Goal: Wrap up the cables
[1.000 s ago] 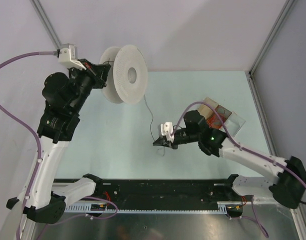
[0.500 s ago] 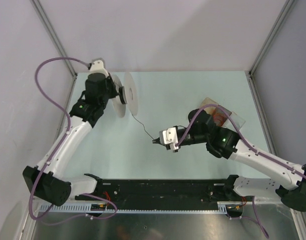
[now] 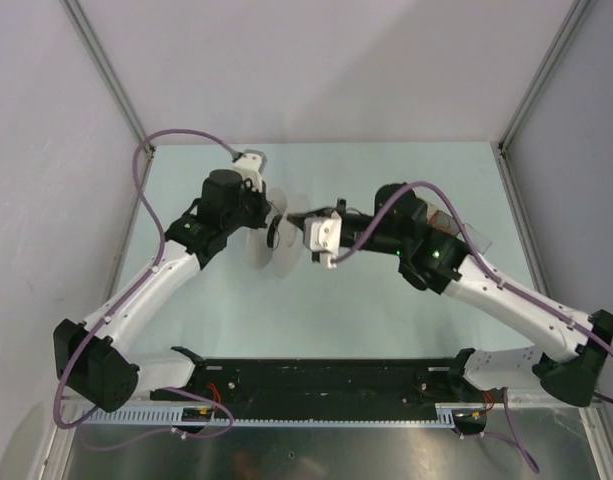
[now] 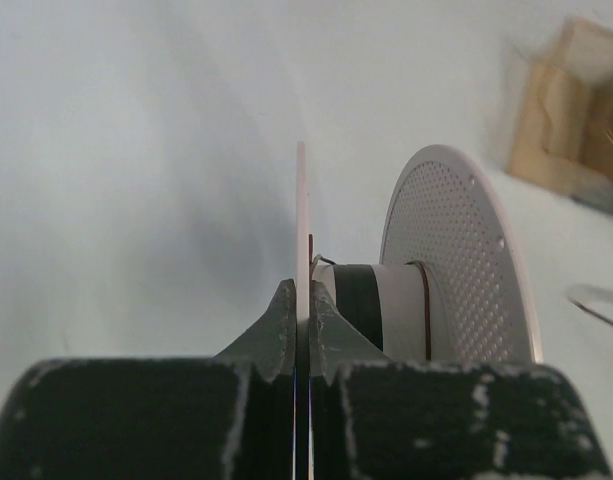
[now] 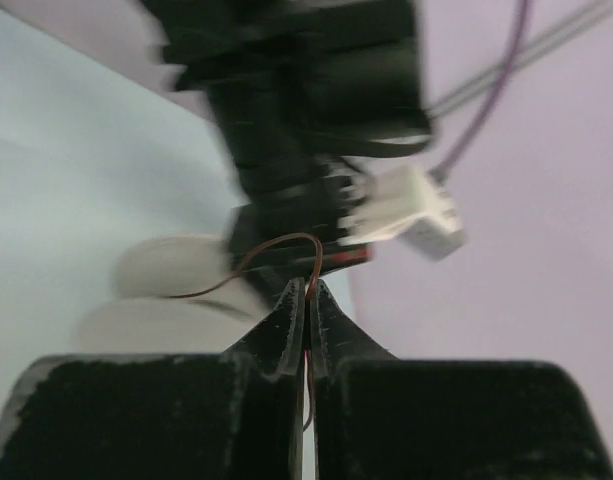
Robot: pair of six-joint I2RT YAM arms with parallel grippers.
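The white perforated spool (image 3: 286, 258) is held off the table near the middle, blurred. My left gripper (image 3: 269, 222) is shut on the edge of its thin near flange (image 4: 302, 230). The perforated far flange (image 4: 456, 260) and the hub, with a dark band and a turn of thin wire (image 4: 427, 310), show beside the jaws. My right gripper (image 3: 294, 220) sits above the spool, clear of it, and is shut on the thin brown cable (image 5: 276, 243). The cable arcs from the jaws left to the blurred spool (image 5: 156, 275). A loose tail of the cable shows below the jaws.
A small box with a clear lid (image 3: 456, 228) lies at the back right behind the right arm; it also shows in the left wrist view (image 4: 571, 110). A black rail (image 3: 316, 380) runs along the near edge. Walls and frame posts (image 3: 106, 70) close in the sides.
My left arm has swung the spool from the back left to the middle. My right gripper has moved up and left with the cable until it is above the spool; the free span of cable has shortened.
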